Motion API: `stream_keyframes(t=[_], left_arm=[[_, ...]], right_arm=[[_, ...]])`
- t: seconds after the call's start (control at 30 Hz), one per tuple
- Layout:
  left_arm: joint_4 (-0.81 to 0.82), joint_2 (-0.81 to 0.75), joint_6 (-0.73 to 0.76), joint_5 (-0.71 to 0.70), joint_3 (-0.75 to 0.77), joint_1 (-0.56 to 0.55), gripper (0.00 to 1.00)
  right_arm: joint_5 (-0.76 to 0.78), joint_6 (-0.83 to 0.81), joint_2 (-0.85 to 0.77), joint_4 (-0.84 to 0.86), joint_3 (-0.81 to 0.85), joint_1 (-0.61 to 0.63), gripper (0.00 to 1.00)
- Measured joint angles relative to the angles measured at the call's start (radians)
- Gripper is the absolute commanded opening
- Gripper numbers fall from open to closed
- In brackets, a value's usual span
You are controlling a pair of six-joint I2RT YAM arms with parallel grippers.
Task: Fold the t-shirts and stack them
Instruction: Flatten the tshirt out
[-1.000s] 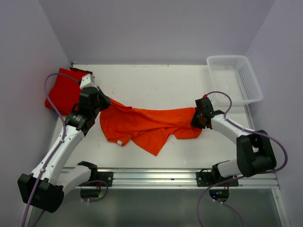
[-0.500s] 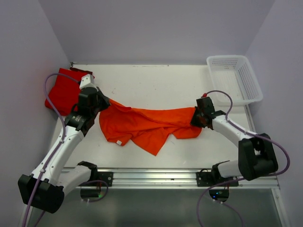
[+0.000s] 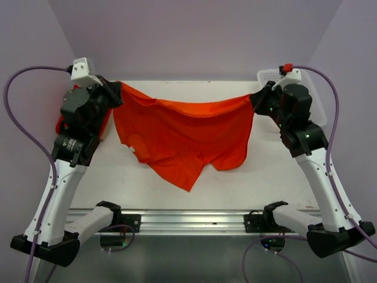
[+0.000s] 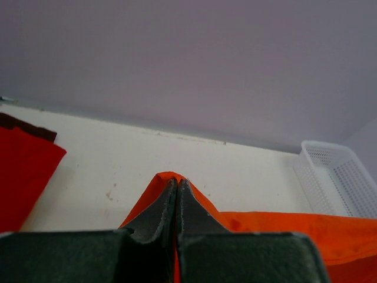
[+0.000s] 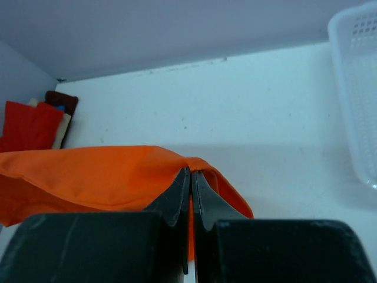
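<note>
The bright orange t-shirt (image 3: 182,135) hangs spread in the air between both arms, its lower edge drooping toward the table. My left gripper (image 3: 116,94) is shut on its upper left corner; in the left wrist view orange cloth (image 4: 265,227) wraps the closed fingertips (image 4: 177,183). My right gripper (image 3: 254,101) is shut on the upper right corner, with the orange cloth (image 5: 88,174) pinched at the gripper (image 5: 191,172). The deeper red t-shirt (image 3: 105,121) lies folded at the table's back left, mostly hidden behind the left arm; the red t-shirt (image 4: 20,174) shows in the left wrist view.
A white mesh basket (image 3: 312,109) stands at the back right corner, partly behind the right arm; the basket (image 4: 339,183) also shows from the left wrist. Purple walls close in the white table (image 3: 177,194) on three sides.
Both arms have risen and drawn apart, lifting the orange shirt off the table and stretching it out. The right gripper closed on its corner during the last second.
</note>
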Motion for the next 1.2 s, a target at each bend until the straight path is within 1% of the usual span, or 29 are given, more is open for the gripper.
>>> stream_keyframes(t=[0.07, 0.17, 0.37, 0.5, 0.57, 0.67, 0.73, 0.83, 0.93, 1.0, 1.1, 1.13, 1.2], left_arm=[[0.007, -0.004, 0.032, 0.006, 0.069, 0.0, 0.0], [0.01, -0.025, 0.069, 0.035, 0.138, 0.0, 0.0], [0.004, -0.166, 0.134, 0.138, 0.193, 0.0, 0.0], [0.003, -0.246, 0.166, 0.235, 0.258, 0.0, 0.0], [0.022, -0.258, 0.179, 0.29, 0.299, 0.0, 0.0], [0.06, -0.249, 0.213, 0.343, 0.308, 0.0, 0.0], [0.079, -0.21, 0.24, 0.353, 0.297, -0.001, 0.0], [0.122, -0.071, 0.283, 0.34, 0.289, -0.008, 0.0], [0.142, 0.131, 0.332, 0.295, 0.299, -0.009, 0.0], [0.137, 0.306, 0.357, 0.272, 0.349, -0.001, 0.0], [0.122, 0.525, 0.365, 0.284, 0.402, 0.043, 0.0], [0.11, 0.562, 0.366, 0.286, 0.403, 0.063, 0.0], [0.076, 0.592, 0.369, 0.286, 0.399, 0.106, 0.0]], right_arm=[[0.014, -0.033, -0.009, -0.023, 0.072, 0.006, 0.0], [0.032, -0.075, -0.043, -0.043, 0.126, 0.035, 0.0], [0.053, -0.193, -0.183, -0.057, 0.133, 0.141, 0.0], [0.076, -0.268, -0.288, -0.055, 0.134, 0.146, 0.0], [0.081, -0.299, -0.326, -0.05, 0.145, 0.146, 0.0], [0.11, -0.335, -0.317, -0.021, 0.181, 0.146, 0.0], [0.148, -0.352, -0.257, -0.01, 0.207, 0.147, 0.0], [0.201, -0.365, -0.103, 0.01, 0.245, 0.146, 0.0], [0.229, -0.366, 0.111, 0.021, 0.29, 0.121, 0.0], [0.22, -0.361, 0.272, 0.005, 0.338, 0.087, 0.0], [0.22, -0.36, 0.469, -0.037, 0.43, 0.04, 0.0], [0.225, -0.365, 0.508, -0.046, 0.451, 0.031, 0.0], [0.235, -0.373, 0.526, -0.057, 0.461, 0.024, 0.0]])
